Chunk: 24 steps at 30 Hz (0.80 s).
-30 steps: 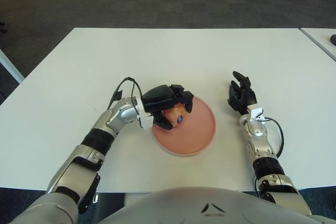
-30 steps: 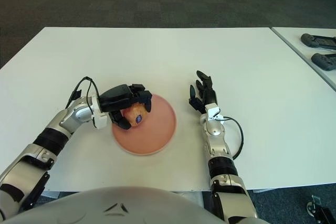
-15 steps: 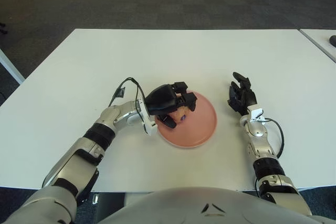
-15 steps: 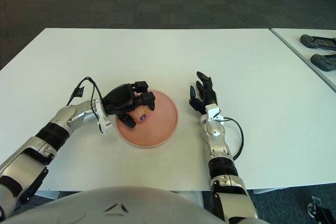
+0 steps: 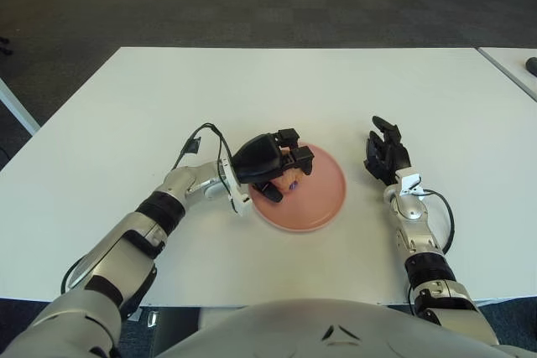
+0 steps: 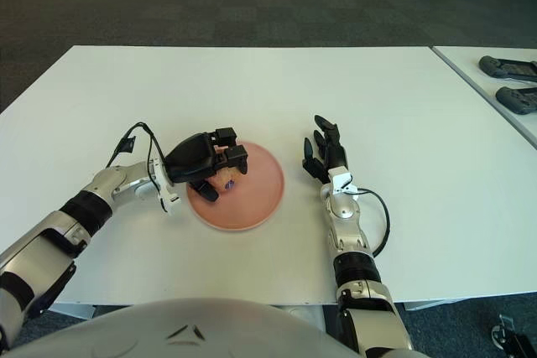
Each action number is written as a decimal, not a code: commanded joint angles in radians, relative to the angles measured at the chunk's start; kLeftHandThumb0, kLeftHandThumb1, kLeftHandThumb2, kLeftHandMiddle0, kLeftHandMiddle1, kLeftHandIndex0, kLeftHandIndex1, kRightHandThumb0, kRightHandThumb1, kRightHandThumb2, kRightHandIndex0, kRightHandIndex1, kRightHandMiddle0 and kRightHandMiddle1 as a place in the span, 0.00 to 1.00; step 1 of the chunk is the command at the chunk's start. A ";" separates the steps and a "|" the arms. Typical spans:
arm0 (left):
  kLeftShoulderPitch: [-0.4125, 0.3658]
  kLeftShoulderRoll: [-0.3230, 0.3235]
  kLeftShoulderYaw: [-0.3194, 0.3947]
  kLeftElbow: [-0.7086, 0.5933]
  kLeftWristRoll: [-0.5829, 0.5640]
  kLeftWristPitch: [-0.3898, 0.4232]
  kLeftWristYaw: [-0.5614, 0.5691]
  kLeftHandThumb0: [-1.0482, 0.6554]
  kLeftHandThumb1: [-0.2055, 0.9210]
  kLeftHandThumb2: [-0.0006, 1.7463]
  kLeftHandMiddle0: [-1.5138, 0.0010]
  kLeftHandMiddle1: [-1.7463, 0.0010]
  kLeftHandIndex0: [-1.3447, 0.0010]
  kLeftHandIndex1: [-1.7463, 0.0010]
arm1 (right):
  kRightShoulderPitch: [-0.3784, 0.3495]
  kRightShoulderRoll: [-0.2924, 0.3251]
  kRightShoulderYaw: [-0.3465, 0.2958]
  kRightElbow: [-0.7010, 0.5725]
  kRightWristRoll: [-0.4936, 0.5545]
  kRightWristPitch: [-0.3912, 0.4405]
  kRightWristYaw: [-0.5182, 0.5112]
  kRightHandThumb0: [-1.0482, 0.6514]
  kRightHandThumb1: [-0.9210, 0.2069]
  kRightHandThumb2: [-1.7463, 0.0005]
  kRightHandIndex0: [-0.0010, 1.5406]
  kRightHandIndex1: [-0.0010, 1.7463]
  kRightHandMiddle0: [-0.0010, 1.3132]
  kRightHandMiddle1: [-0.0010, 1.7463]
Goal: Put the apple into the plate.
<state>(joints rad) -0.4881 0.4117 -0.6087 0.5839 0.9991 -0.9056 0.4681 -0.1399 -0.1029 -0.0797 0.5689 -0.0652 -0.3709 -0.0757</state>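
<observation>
Fingers of the left robot hand (image 5: 273, 165) curl around the pale red-yellow apple (image 5: 284, 179) over the round pink plate (image 5: 323, 194) on the white bench (image 5: 336, 90). Right robot hand (image 6: 324, 155) shows open beside the plate. Only the right eye view shows dark controllers (image 6: 512, 81) on a neighbouring table.

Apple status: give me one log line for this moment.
left robot hand: shut on apple | apple: over pink plate | right robot hand: idle, right of plate

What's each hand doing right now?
Left hand: closed on the apple, over the plate.
Right hand: open, holding nothing, right of the plate.
</observation>
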 commanded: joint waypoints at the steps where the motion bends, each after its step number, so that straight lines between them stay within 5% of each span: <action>1: 0.020 0.025 -0.042 0.057 0.042 0.030 -0.024 0.34 0.48 0.74 0.27 0.00 0.55 0.00 | 0.039 -0.001 0.006 0.037 -0.004 0.065 0.006 0.20 0.00 0.55 0.15 0.00 0.00 0.35; 24: 0.008 0.032 -0.046 0.080 -0.089 -0.007 -0.114 0.35 0.50 0.72 0.29 0.00 0.57 0.00 | 0.037 -0.001 0.003 0.041 0.007 0.066 0.021 0.19 0.00 0.54 0.16 0.00 0.00 0.38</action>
<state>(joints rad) -0.5061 0.4125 -0.6305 0.6303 0.8915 -0.9171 0.4236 -0.1413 -0.1052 -0.0781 0.5669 -0.0636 -0.3642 -0.0624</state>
